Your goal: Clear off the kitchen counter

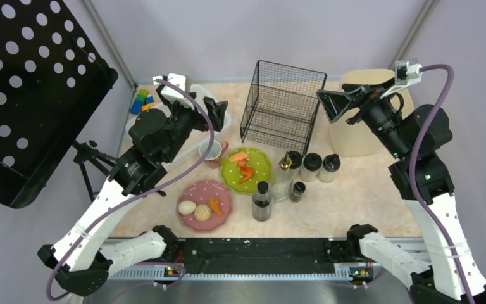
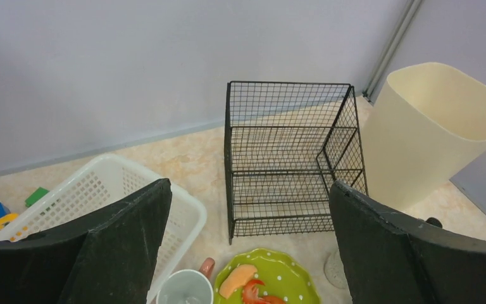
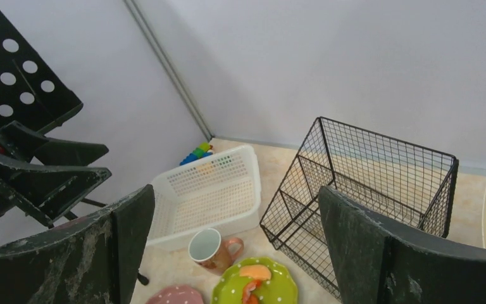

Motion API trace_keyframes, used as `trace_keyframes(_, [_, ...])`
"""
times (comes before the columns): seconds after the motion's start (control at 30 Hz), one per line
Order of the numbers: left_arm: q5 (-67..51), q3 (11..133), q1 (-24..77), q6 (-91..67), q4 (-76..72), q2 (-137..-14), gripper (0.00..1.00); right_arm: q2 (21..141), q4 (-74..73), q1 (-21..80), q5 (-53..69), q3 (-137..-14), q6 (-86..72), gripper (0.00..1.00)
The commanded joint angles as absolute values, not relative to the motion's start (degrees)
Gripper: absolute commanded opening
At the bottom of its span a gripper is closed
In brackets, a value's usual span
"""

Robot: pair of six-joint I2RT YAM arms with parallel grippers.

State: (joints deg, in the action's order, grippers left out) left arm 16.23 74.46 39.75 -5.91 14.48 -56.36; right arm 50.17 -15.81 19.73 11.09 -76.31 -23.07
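Beige-pink marbled kitchen counter, spanning the view ahead of both arm bases, bearing one green plate, one pink plate, one mug, one white plastic basket, one black wire basket, one cream bin, six bottles and shakers. Left gripper and right gripper raised above it, jaws spread wide, holding nothing.

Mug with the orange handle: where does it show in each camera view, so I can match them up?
Top external: mug left of centre, beyond the pink plate.
Left wrist: mug at the bottom edge, left of centre, partly cut off.
Right wrist: mug low, left of centre.
Shared landmark: green plate, just right of the mug.
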Motion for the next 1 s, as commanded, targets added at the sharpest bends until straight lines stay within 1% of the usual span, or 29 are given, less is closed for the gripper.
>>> trace_keyframes(0.0, [14.09,74.22,39.73,-6.75,15.28,-55.27,0.99,48.24,-13.01,19.82,13.22,-75.27,-21.39,0.99])
trace_keyframes(0.07, [14.95,73.14,39.73,-7.46,15.37,-54.26,0.99,46.3,-11.48,19.86,14.02,-72.95,-21.12,0.99])
trace_keyframes(0.17, [16.01,72.66,39.73,-11.39,17.16,-53.61,0.99,46.78,-12.4,19.8,15.35,-72.09,-20.19,0.99])
trace_keyframes(0.4, [10.94,71.06,39.73,-17.16,23.35,-53.2,0.99,46.65,-13.35,19.81,22.93,-67.09,-20.76,0.98])
trace_keyframes(0.57, [8.35,67.24,39.73,-18.74,24.07,-49.8,0.99,44.0,-19.77,19.79,24.98,-63.49,-18.14,0.93])
trace_keyframes(0.7, [7.25,65.15,39.73,-19.72,25.71,-47.19,0.99,39.88,-21.14,19.79,26.76,-58.35,-18.48,0.9])
trace_keyframes(0.77, [6.98,65.01,39.73,-20.79,27.83,-46.34,0.99,38.37,-22.73,19.88,28.14,-56.19,-18.55,0.84])
trace_keyframes(0.83, [6.29,64.86,39.73,-21.83,29.32,-45.88,0.99,37.09,-25.31,19.89,29.03,-54.42,-17.58,0.82])
trace_keyframes(0.97, [5.49,63.81,39.73,-23.12,31.36,-44.54,0.99,34.58,-28.4,20.12,30.22,-51.43,-15.88,0.8])
